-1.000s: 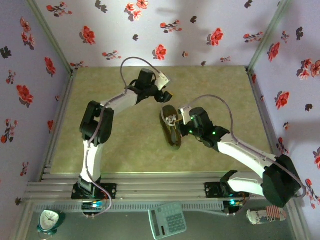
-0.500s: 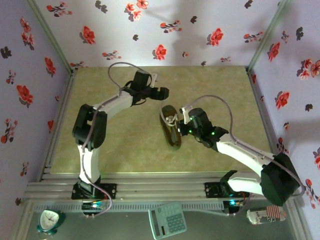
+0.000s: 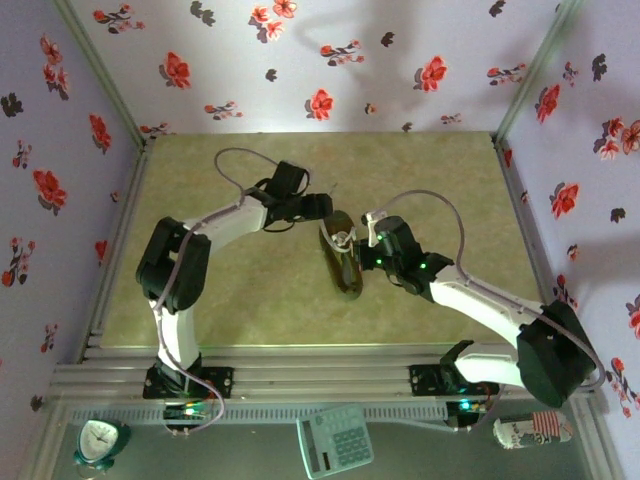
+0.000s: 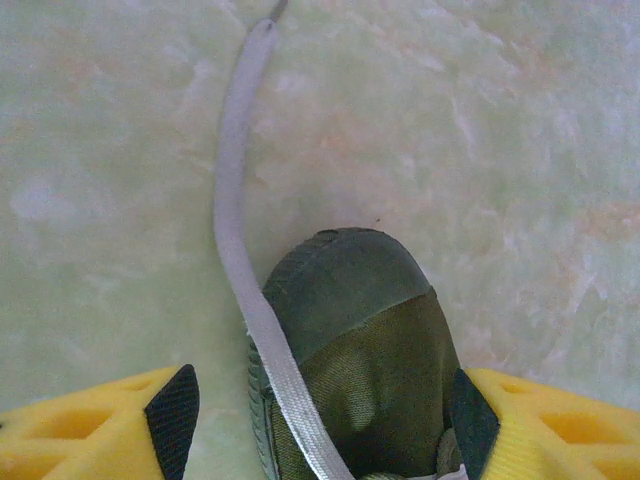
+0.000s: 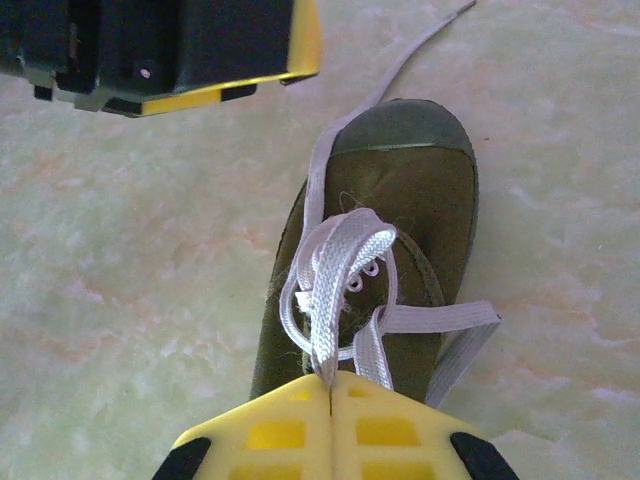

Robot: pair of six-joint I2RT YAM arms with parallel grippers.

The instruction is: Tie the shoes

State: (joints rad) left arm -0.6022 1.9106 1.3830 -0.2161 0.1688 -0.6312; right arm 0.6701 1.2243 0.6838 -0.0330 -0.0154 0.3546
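The olive-green sneaker (image 3: pixel 342 258) lies mid-table, toe toward the back wall. My right gripper (image 5: pixel 330 385) is shut on a white lace loop (image 5: pixel 338 265) rising from the eyelets, and it hovers over the shoe's opening (image 3: pixel 368 246). A second lace strand (image 5: pixel 455 325) bends off the shoe's right side. My left gripper (image 4: pixel 320 408) is open, its dark pads (image 4: pixel 172 415) either side of the toe cap (image 4: pixel 345 290), just behind the toe in the top view (image 3: pixel 320 207). A long free lace (image 4: pixel 232 190) runs from the toe across the mat.
The table is a pale green mat (image 3: pixel 250 290) boxed in by floral walls (image 3: pixel 320 60). A metal rail (image 3: pixel 320 375) runs along the front edge. Beyond it sit a small clock (image 3: pixel 98 440), a calculator (image 3: pixel 335 440) and a can (image 3: pixel 530 432).
My left gripper has swung from the back of the table down toward the shoe's toe and turned to straddle it. The right gripper has kept its hold on the lace loop.
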